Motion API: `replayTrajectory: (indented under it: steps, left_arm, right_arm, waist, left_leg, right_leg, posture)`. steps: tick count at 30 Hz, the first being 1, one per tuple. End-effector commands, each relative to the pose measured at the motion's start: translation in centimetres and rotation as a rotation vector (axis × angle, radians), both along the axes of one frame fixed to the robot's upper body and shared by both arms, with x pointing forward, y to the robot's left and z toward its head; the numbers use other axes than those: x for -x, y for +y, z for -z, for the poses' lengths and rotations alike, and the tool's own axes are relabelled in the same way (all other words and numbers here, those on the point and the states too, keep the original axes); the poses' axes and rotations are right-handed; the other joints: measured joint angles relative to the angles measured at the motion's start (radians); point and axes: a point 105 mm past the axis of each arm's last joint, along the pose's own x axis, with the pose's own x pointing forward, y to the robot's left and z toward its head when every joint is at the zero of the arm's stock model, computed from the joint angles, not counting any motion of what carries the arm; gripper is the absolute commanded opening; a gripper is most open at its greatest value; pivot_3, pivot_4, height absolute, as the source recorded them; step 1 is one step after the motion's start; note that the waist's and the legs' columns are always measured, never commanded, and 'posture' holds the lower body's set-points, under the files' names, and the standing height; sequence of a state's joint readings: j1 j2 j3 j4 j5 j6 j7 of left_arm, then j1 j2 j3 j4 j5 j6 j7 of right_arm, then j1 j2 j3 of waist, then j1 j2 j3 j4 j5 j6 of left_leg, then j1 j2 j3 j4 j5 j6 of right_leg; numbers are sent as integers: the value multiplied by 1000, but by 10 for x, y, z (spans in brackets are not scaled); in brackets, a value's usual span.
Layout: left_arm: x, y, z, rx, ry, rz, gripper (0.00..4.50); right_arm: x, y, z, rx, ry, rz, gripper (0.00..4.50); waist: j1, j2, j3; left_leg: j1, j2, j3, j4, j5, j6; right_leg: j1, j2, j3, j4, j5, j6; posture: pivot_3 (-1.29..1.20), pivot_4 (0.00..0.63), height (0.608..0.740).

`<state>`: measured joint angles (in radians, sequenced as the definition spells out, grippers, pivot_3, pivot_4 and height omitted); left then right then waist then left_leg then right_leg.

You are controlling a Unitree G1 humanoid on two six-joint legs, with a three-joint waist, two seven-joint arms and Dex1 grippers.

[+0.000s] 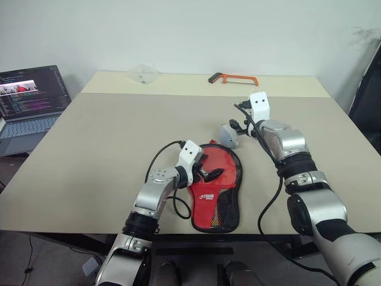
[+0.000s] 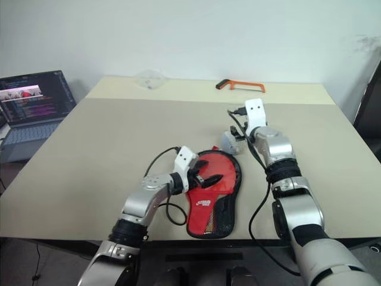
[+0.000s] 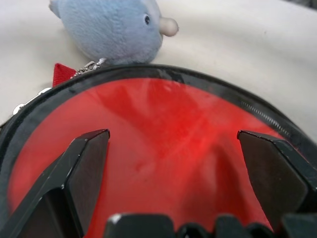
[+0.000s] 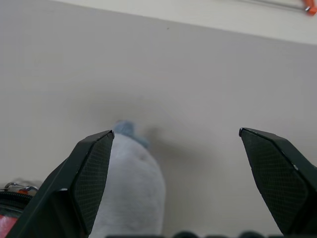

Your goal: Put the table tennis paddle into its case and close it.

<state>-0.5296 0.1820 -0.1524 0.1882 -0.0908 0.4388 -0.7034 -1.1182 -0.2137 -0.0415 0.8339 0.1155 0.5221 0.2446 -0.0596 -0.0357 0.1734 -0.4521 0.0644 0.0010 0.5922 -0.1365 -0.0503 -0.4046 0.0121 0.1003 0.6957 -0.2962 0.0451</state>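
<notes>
Case [image 1: 215,190] flat on the table [image 1: 107,137] near its front edge, red side up, round head away from the robot, narrow handle end toward it; placed so, probably, to bring the zip [image 3: 260,115] round the head within reach of both arms. Left gripper [image 1: 212,174] spread wide and empty, poised low over the red head, seemingly ready to press the case down; contact cannot be told. Right gripper [image 4: 176,133] likewise spread and empty, just over the plush [image 1: 228,136] hanging off the zip pull at the head's rim, probably about to take it as a handle for the zip. Red fabric slightly wrinkled, white lettering, black mesh pocket below, black edging; paddle not tellable apart from the case, possibly inside already.
</notes>
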Motion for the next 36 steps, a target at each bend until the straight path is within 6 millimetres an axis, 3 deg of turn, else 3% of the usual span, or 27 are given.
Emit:
replayTrajectory:
  steps: [1,5,10,14,23,26,32,36]
  left_arm:
    - [8,-7,13,-32,25,10,4491]
    - [5,-2,33,-133,54,-45,4491]
    - [3,-2,35,-130,74,-71,4491]
    - [5,-6,35,-130,76,-59,4491]
    - [5,-10,32,-126,70,-54,4491]
    - [5,-11,31,-125,67,-54,4500]
    - [8,-14,32,-130,68,-43,4500]
    - [9,-15,34,-136,70,-36,4500]
  right_arm:
    - [-4,5,-15,-111,-18,2,4474]
    - [-3,13,-8,-226,54,-14,4474]
    - [0,25,-9,-308,97,-49,4474]
    - [2,34,-5,-290,114,-75,4474]
    - [6,32,33,-84,152,-40,4474]
    - [4,30,30,-121,138,-3,3859]
    - [-2,23,24,-134,92,59,1882]
    - [-4,21,21,-137,74,70,902]
  waist:
    - [0,0,0]
    - [0,1,0]
    - [-1,2,-1]
    - [-1,2,-1]
    - [-1,3,-2]
    - [-1,3,-2]
    - [-1,3,-2]
    - [0,3,-2]
  left_leg:
    - [0,0,0,0,0,0]
    - [1,0,0,1,0,0]
    - [3,0,0,2,0,0]
    - [3,0,0,2,0,0]
    - [3,0,0,2,0,0]
    - [3,0,0,2,0,0]
    - [3,0,0,2,0,0]
    - [3,0,0,2,0,0]
  right_leg:
    - [0,0,0,0,0,0]
    - [1,0,0,1,0,0]
    - [3,0,0,1,-2,5]
    - [3,0,0,1,-2,6]
    - [3,0,1,0,-2,6]
    - [3,0,1,0,-2,6]
    - [3,0,1,0,-2,6]
    - [4,0,0,0,-2,6]
  posture:
    - [0,150,740]
    - [0,150,740]
    - [0,150,740]
    - [0,150,740]
    - [0,150,740]
    - [0,150,740]
    - [0,150,740]
    - [0,150,740]
